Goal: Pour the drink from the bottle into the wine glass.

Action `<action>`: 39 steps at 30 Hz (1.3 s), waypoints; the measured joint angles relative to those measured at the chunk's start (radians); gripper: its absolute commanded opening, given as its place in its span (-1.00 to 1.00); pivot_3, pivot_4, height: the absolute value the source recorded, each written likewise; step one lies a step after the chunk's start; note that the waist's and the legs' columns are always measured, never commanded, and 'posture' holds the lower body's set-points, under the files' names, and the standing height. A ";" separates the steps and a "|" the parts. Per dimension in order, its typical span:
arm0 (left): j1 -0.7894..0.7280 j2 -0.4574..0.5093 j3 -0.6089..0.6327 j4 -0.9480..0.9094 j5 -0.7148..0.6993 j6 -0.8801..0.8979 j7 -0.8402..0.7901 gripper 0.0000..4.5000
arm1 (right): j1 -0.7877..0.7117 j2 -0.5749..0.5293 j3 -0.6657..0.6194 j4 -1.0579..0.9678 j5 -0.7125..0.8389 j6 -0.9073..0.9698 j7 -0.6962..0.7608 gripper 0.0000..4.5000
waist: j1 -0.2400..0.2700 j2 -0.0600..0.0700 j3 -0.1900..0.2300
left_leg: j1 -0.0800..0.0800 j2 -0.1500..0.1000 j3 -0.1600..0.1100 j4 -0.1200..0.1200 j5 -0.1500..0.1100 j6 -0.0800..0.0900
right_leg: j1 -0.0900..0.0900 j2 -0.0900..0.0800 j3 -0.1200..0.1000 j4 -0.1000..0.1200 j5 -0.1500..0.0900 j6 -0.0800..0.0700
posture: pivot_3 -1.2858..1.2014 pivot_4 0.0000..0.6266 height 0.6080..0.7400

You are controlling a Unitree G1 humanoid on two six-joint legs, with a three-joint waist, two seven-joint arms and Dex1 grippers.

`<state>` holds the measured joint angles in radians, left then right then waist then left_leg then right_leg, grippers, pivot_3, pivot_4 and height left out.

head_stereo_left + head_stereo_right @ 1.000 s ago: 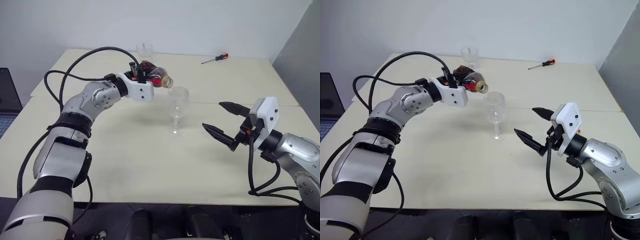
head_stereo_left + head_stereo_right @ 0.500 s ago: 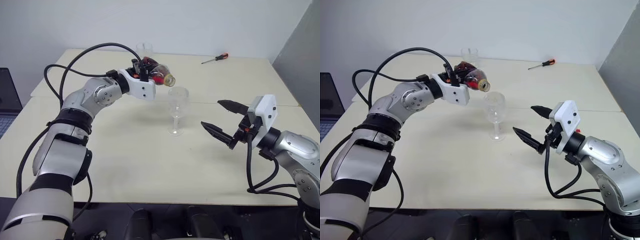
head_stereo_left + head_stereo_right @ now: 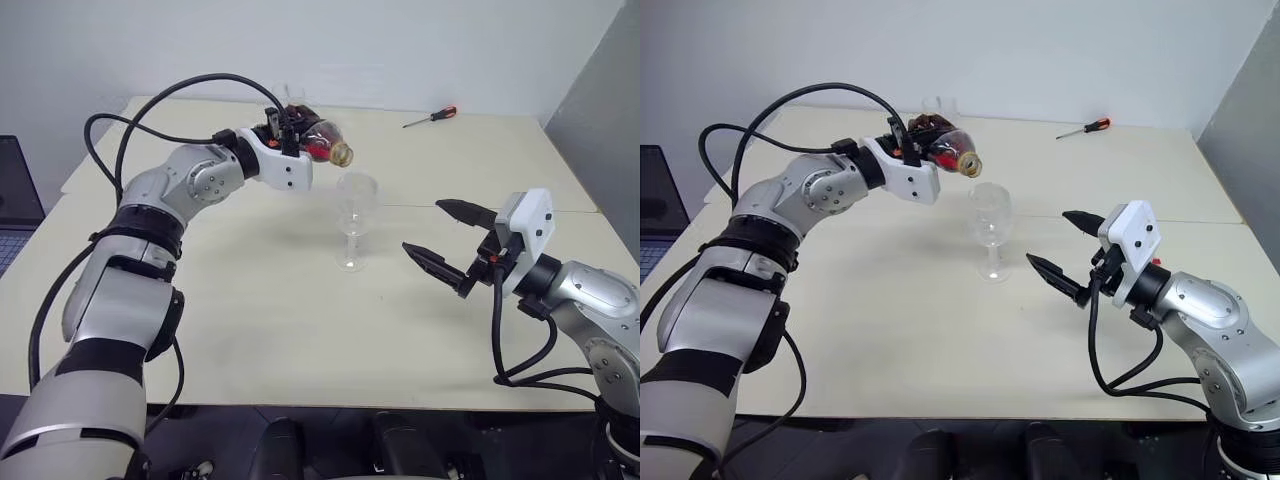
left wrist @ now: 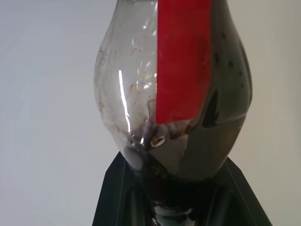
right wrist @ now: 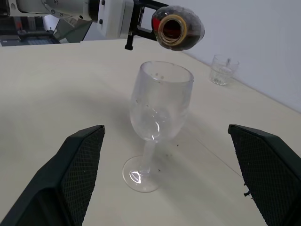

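Above the glass [image 3: 356, 218] on the table [image 3: 250, 320], the left gripper [image 3: 288, 140] grasps the bottle [image 3: 320, 143], now raised and rolled further; no drink [image 4: 221, 117] falls yet. Right gripper [image 3: 452, 243] waits released.

Cream tables [image 3: 300, 330] pushed together, plain pale wall [image 3: 400, 50] behind, grey panel [image 3: 600, 120] at right, evenly lit.

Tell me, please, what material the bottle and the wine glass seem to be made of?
The bottle: probably thin clear plastic, glossy; its wall shows dents and soft highlights, with a red label band. The wine glass: clear and smooth, with a thin stem and flat foot; it looks like glass, but clear plastic cannot be excluded.
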<state>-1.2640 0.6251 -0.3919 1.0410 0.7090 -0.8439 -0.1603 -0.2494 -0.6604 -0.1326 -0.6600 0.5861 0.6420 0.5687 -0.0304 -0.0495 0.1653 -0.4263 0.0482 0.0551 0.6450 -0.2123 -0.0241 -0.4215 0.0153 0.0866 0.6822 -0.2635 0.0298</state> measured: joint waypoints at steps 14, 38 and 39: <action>-0.038 0.006 -0.054 0.031 0.050 -0.039 0.051 -0.66 | -0.007 0.001 0.017 0.015 -0.015 -0.004 0.006 1.00 | 0.000 0.000 0.000 | 0.000 0.000 0.000 0.000 0.000 0.000 | 0.000 0.000 0.000 0.000 0.000 0.000 | 0.03 -0.52 1.00; -0.056 0.018 -0.083 0.069 0.078 -0.041 0.086 -0.66 | -0.013 0.001 0.017 0.028 -0.017 -0.018 0.018 1.00 | 0.000 0.000 0.000 | 0.000 0.000 0.000 0.000 0.000 0.000 | 0.000 0.000 0.000 0.000 0.000 0.000 | 0.03 -0.52 1.00; -0.057 0.018 -0.083 0.069 0.079 -0.041 0.087 -0.66 | -0.013 0.001 0.017 0.028 -0.017 -0.018 0.018 1.00 | 0.000 0.000 0.000 | 0.000 0.000 0.000 0.000 0.000 0.000 | 0.000 0.000 0.000 0.000 0.000 0.000 | 0.03 -0.52 1.00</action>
<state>-1.3212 0.6435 -0.4749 1.1104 0.7882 -0.8846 -0.0733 -0.2620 -0.6594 -0.1159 -0.6321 0.5695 0.6242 0.5867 -0.0302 -0.0495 0.1652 -0.4264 0.0479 0.0552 0.6453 -0.2123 -0.0241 -0.4215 0.0152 0.0865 0.6823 -0.2633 0.0299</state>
